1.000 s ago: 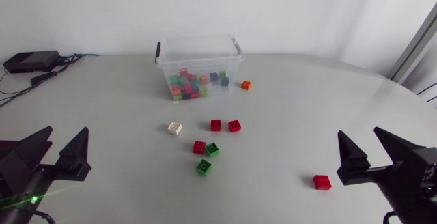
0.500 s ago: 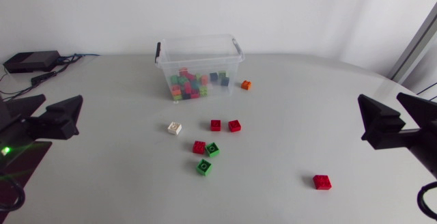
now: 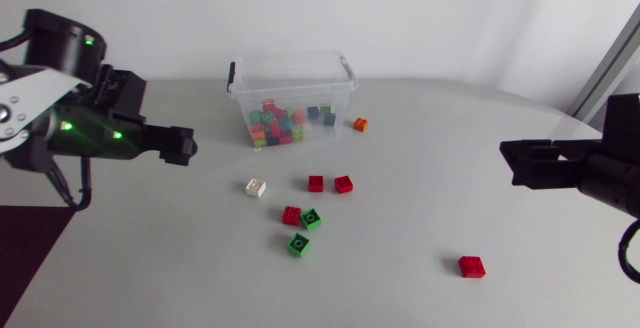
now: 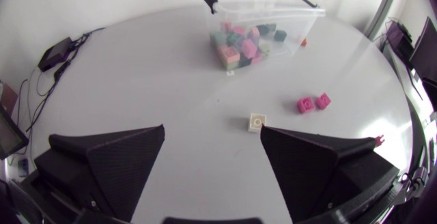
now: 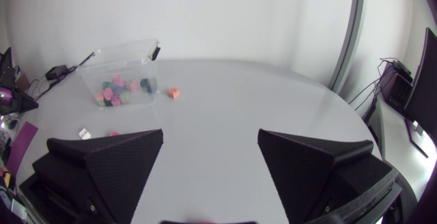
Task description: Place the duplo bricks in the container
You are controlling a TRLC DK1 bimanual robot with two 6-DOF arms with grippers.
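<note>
Container [image 3: 290,93] is sitting at the far middle of the table, lid off and already holding a heap of mixed bricks, so I'd say the job is partly done. Eight bricks are lying loose outside it. The orange brick [image 3: 360,124] is just beside the container's right wall. The white brick [image 3: 256,187] and the red pair [image 3: 316,183] are lying nearer the middle. Closer in, a red brick [image 3: 291,215] is sitting right against a green brick [image 3: 311,219], with a lone green brick [image 3: 298,244] just this side of them. A stray red brick [image 3: 471,266] is well apart on the right.

Left gripper [image 4: 212,128] is hanging above the table's left side, fingers spread wide, gripping nothing. The white brick is lying ahead of it, about in line with the gap. Looks like it's lining up that brick as the nearest pick.

Right gripper [image 5: 210,131] is also spread and empty, hanging over the right side and pointing across the table. The stray red brick isn't showing in its wrist view. My guess is the arms are splitting the bricks by side so they aren't crossing.
</note>
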